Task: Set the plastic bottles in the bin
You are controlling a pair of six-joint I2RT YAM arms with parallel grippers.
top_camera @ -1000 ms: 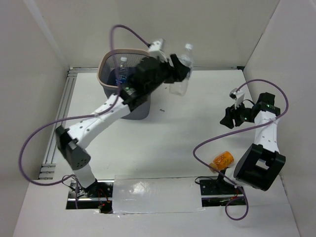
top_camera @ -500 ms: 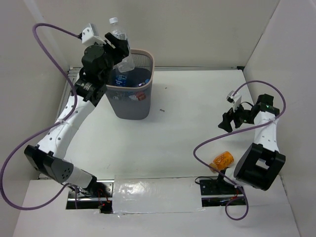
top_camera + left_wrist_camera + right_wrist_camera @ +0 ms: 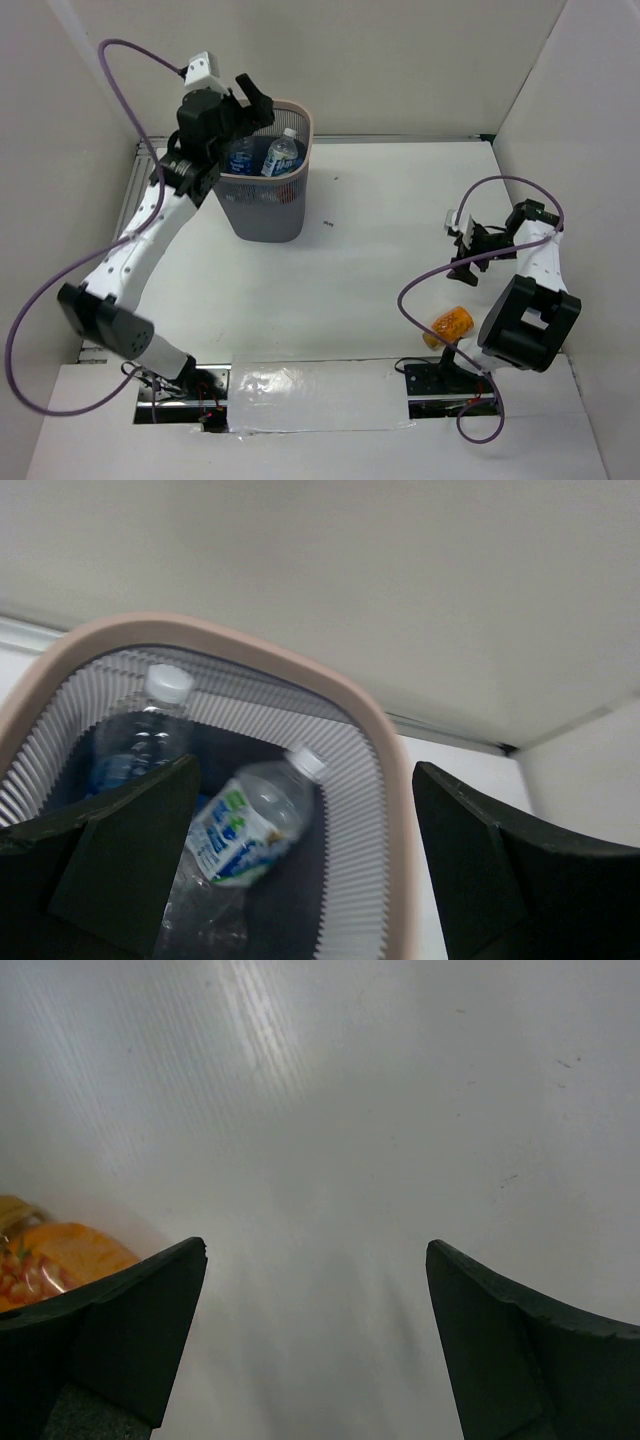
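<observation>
Where the plastic bottles lie: two clear ones with blue labels and pale caps are seen inside the bin. One is tilted near the middle, and the other is set against the left mesh wall.
Orange bottle: it is laid on its side on the tabletop, near the right arm's base and well apart from the bin.
Bin: it is stood upright at the far left of the tabletop, and a dark mesh wall and a pale pink rim are shown.
Left hand: it is held above the bin's left rim with its fingers spread wide. Nothing is pinched between them.
Right hand: it is held over bare tabletop, just beyond the orange bottle, with its fingers spread wide and nothing gripped. The orange bottle is caught at the lower left edge of the right wrist view.
</observation>
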